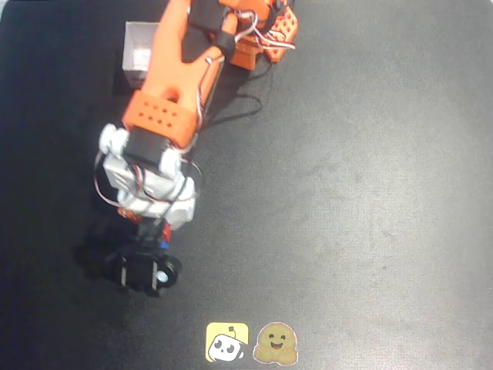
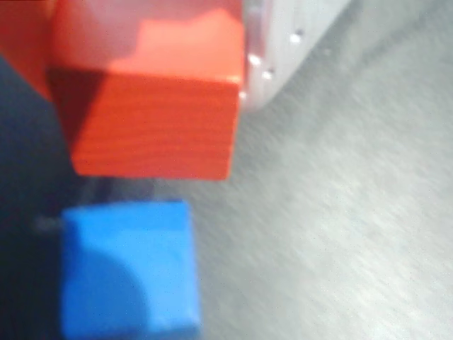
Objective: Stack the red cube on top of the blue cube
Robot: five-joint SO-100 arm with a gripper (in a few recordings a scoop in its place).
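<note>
Overhead view: the black table (image 1: 370,193) bears the orange arm (image 1: 173,69), which reaches from the top edge down toward the lower left. Behind the arm stands a white box (image 1: 139,54), partly covered by it. The hand hides most of the cubes from above, so only slivers of red and blue appear beneath it. Two small stickers (image 1: 251,342) lie at the bottom edge.

Wrist view: the red cube (image 2: 152,106) is seen close and large, pinched in the gripper, with an orange finger (image 2: 25,42) pressed to its left face and a pale finger (image 2: 283,42) at its right. The blue cube (image 2: 127,269) rests on the table just below the red cube in the picture; a narrow dark strip separates the two, and whether they touch cannot be told.
</note>
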